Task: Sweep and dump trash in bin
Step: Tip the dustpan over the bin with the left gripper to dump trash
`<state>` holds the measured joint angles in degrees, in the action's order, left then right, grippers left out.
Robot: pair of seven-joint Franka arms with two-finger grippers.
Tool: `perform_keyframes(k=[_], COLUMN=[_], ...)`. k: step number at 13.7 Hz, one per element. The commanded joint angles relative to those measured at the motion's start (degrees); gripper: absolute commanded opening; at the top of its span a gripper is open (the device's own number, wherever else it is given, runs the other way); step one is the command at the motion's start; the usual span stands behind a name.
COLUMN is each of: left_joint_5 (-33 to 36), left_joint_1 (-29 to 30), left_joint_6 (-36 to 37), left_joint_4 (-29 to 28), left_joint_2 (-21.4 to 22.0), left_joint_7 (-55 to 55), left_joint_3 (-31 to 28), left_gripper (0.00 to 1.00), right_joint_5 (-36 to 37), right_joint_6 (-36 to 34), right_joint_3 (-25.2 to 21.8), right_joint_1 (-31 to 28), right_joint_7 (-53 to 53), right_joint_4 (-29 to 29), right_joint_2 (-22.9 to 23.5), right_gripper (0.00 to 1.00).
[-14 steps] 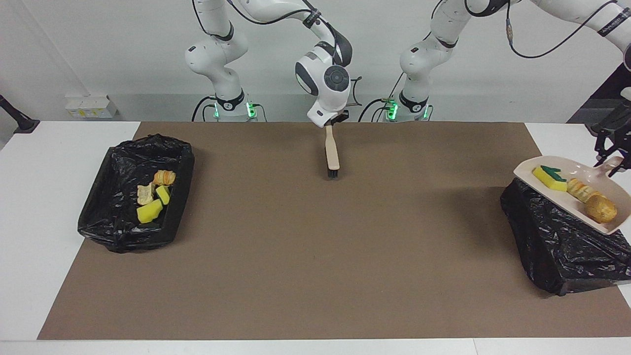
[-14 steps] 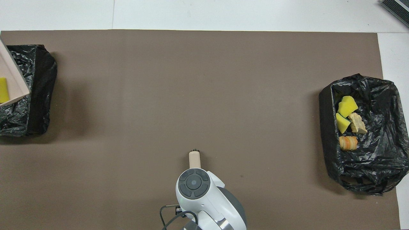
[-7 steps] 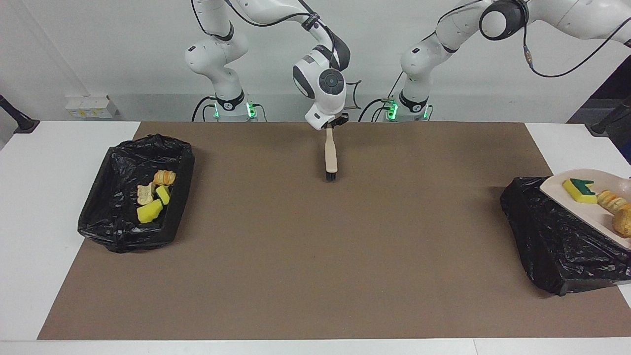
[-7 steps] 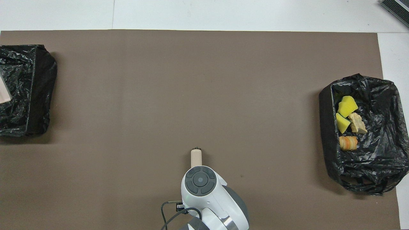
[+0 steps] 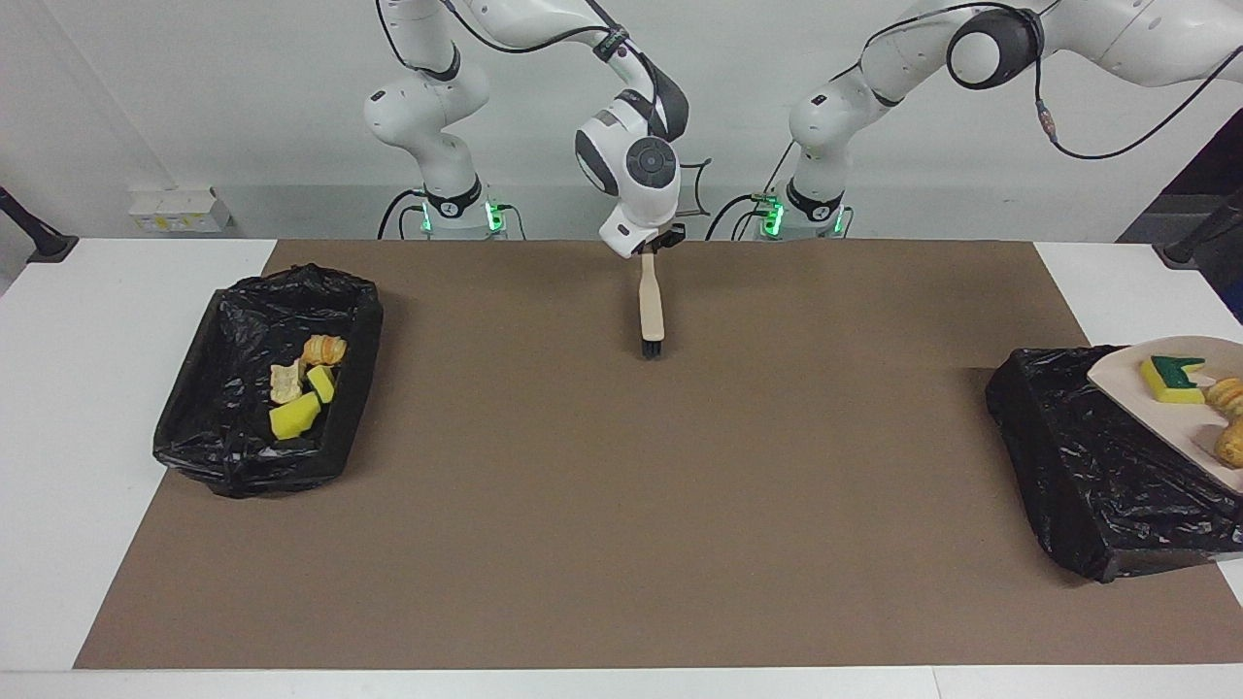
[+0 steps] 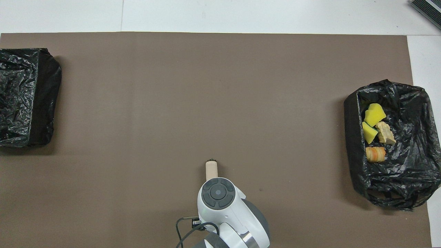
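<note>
Facing view: right gripper (image 5: 653, 245) is clamped on the handle end of a beige wooden brush w/ black bristles (image 5: 651, 309), over the brown mat (image 5: 602, 485) near the robots' edge, mid-table. The brush hangs handle up, bristles down, long axis roughly upright. At the left arm's end a beige plastic dustpan (image 5: 1131, 383) sits tilted over a black-lined bin (image 5: 1088, 466), carrying a green-and-yellow sponge (image 5: 1170, 380) and tan-orange bread-like pieces (image 5: 1228, 417). Left gripper is out of frame. At the right arm's end, a second black-lined bin (image 5: 262, 388) holds yellow sponge chunks (image 5: 293, 416) and more bread bits.

Overhead view: the brush (image 6: 211, 169) shows end-on, bristles toward the mat, the right arm's wrist covering its grip. Second bin (image 6: 410, 144) has its scraps (image 6: 373, 115) along the wall nearest mid-table. The first bin (image 6: 27, 96) shows only black liner.
</note>
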<state>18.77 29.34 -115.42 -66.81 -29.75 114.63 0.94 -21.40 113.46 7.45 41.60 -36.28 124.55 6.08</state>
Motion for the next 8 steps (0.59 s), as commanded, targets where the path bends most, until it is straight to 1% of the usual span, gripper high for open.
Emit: perform_keyframes(k=[1, 2, 3, 4, 5, 6, 8], left_joint_5=[8.0, 11.5, 12.6, 12.8, 13.6, 15.8, 18.4], left_joint_1=[-4.3, -5.5, -5.9, -5.9, -5.9, -6.2, -8.1], left_joint_6=[0.1, 0.5, 0.5, 0.5, 0.5, 1.0, 3.3], left_joint_4=[1.3, 1.3, 1.3, 1.3, 1.3, 1.2, 1.2], left_joint_2=[-0.9, -0.9, -0.8, -0.8, -0.7, -0.3, 0.8], left_joint_7=[1.0, 1.0, 0.9, 0.8, 0.8, 0.7, 0.3], left_joint_3=[-0.5, -0.5, -0.5, -0.6, -0.8, -0.8, -1.0], left_gripper=[0.00, 0.00, 0.00, 0.00, 0.00, 0.00, 0.00], right_joint_5=[-0.5, -0.5, -0.4, -0.5, -0.5, -0.5, -0.4], right_joint_6=[0.2, -0.3, -0.3, -0.5, -0.5, -0.6, -0.5], right_joint_3=[0.1, 0.1, 0.1, 0.1, 0.1, 0.1, 0.1], right_joint_1=[-0.7, -0.7, -0.7, -0.8, -0.8, -0.8, -0.8], right_joint_7=[2.3, 2.3, 2.3, 2.3, 2.3, 2.2, 2.0], right_joint_4=[0.6, 0.6, 0.5, 0.4, 0.3, 0.2, -0.2], right_joint_2=[-0.2, 0.0, 0.0, 0.1, 0.2, 0.2, 0.3], right_gripper=[0.00, 0.00, 0.02, 0.16, 0.38, 0.55, 1.00])
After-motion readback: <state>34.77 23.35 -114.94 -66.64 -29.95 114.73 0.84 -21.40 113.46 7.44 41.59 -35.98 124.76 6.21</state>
